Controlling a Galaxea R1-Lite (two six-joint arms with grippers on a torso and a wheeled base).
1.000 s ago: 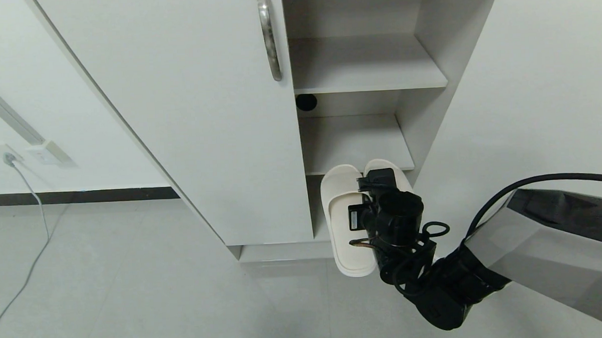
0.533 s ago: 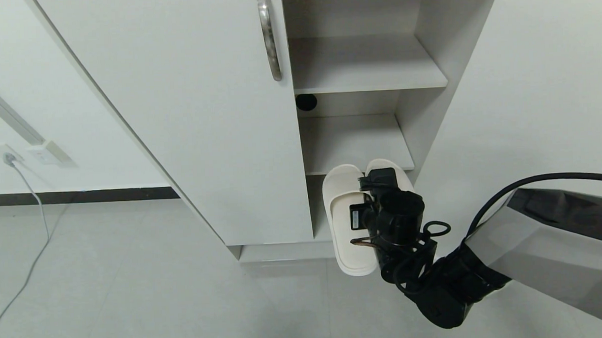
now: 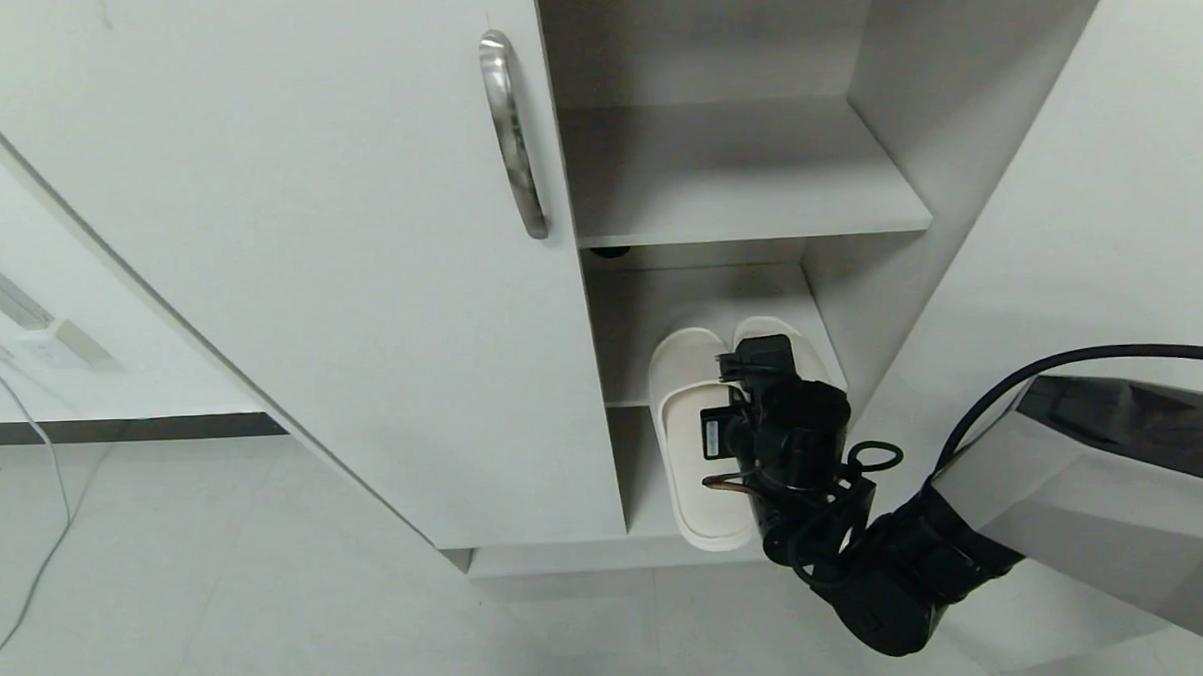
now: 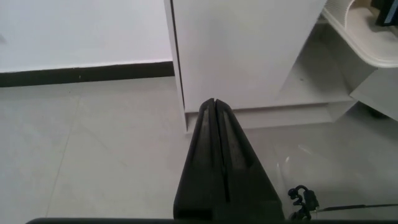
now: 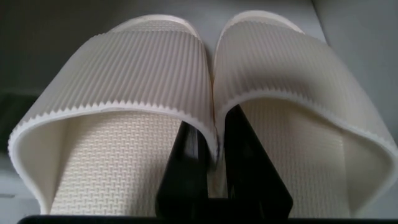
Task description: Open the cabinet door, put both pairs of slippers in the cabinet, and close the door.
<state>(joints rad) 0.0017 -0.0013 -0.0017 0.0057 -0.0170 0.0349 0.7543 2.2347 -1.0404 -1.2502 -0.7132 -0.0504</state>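
Head view: one cabinet door (image 3: pixel 308 238) with one metal handle (image 3: pixel 512 136) stands shut at 9 o'clock of two bare shelves (image 3: pixel 737 198). The right tool (image 3: pixel 757 358) is clamped on the inner edges of two cream slippers (image 3: pixel 682 395). They are held side by side at 4 o'clock from the handle, with their toes toward 12 o'clock at the lower shelf's front edge. The left tool (image 4: pixel 214 106) has its fingers pressed together above the floor (image 4: pixel 93 155).

Grey tiled floor (image 3: pixel 221 621), white wall (image 3: pixel 142 364), black skirting (image 3: pixel 114 429), wall socket (image 3: pixel 61 342).
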